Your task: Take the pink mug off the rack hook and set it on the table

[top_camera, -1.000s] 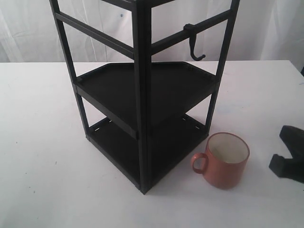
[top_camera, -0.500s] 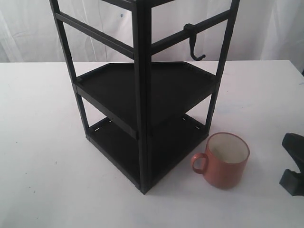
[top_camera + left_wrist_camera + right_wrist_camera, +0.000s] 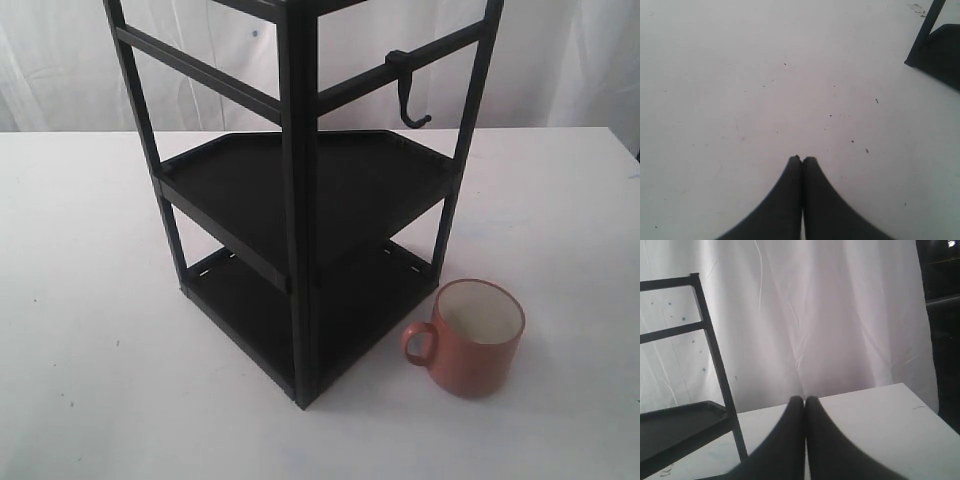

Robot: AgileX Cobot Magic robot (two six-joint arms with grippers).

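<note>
The pink mug [image 3: 472,338] stands upright on the white table [image 3: 90,300], just right of the rack's front corner, its handle toward the rack. The black rack [image 3: 300,210] rises in the middle of the exterior view. The hook [image 3: 406,92] hangs bare from the right crossbar. Neither gripper shows in the exterior view. In the left wrist view my left gripper [image 3: 802,159] is shut over bare table [image 3: 765,75], a rack foot [image 3: 920,50] off to one side. In the right wrist view my right gripper [image 3: 804,399] is shut with nothing in it, a rack post [image 3: 715,360] beside it.
A white curtain [image 3: 815,315] hangs behind the table. A dark frame [image 3: 940,315] stands past the curtain's edge in the right wrist view. Small dark specks dot the table in the left wrist view.
My right gripper, seen at the right edge of the exterior view earlier, has drawn off to the right and out of that view. The mug and rack have not moved.
</note>
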